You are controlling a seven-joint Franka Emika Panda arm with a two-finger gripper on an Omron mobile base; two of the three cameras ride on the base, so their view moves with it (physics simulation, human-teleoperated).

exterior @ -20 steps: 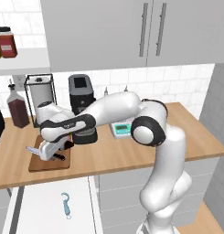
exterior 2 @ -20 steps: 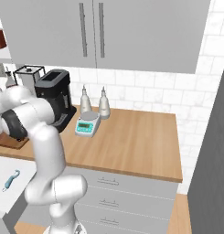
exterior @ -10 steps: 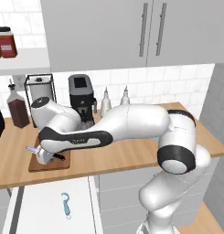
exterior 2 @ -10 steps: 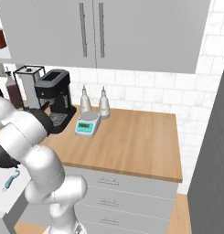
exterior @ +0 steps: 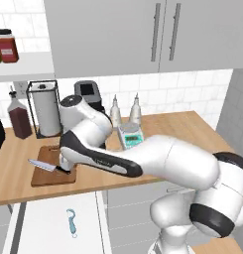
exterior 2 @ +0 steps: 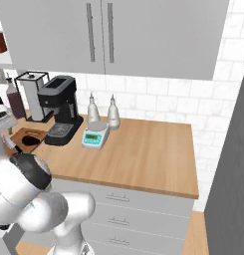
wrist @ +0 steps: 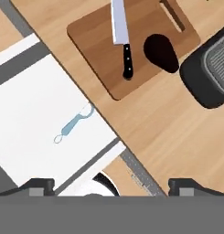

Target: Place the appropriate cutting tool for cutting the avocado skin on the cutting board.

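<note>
Knife [wrist: 122, 36] on cutting board [wrist: 95, 41] beside avocado [wrist: 161, 53] (no legible writing).

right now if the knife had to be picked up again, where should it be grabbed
Probably by the black handle of the knife, coming straight down from above. It lies flat on the cutting board with the handle toward the board's near edge, beside the avocado but apart from it. Set the open gripper across the handle's narrow width; the flat blade offers little to pinch.
</note>
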